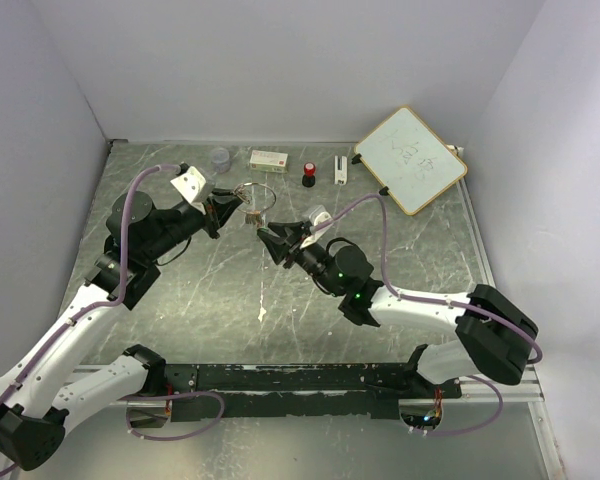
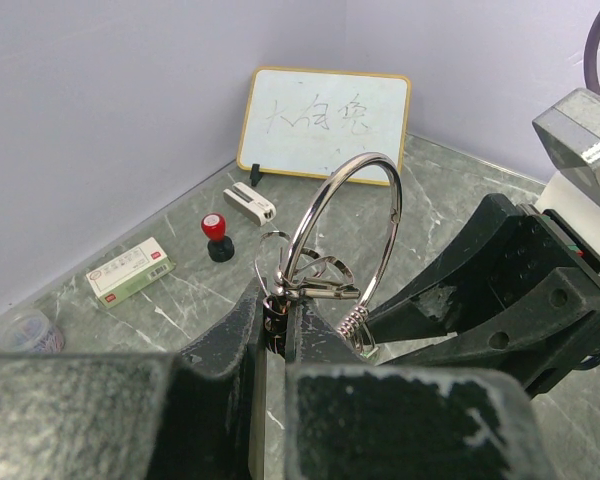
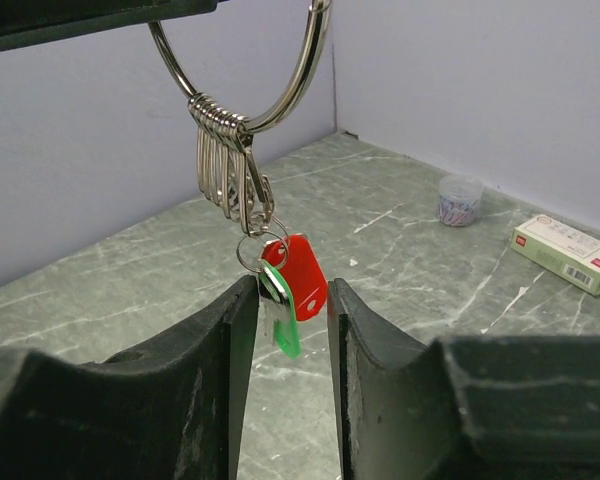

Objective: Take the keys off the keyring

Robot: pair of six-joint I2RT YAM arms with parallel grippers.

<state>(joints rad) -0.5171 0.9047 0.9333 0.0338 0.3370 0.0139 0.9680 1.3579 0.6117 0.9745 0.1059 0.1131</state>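
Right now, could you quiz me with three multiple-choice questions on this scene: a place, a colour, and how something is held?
1. Where are the keys? A) hanging between the fingers of the right gripper B) dropped, lying flat C) tucked out of sight
2. Their plastic heads are: A) blue and yellow B) red and green C) both black
3. The keyring is: A) lying loose B) clamped upright in the left gripper C) looped over a right finger
Answers: 1 A, they dangle in the open gap; 2 B, both colours show in the right wrist view; 3 B, its jaws are shut on the ring's base.
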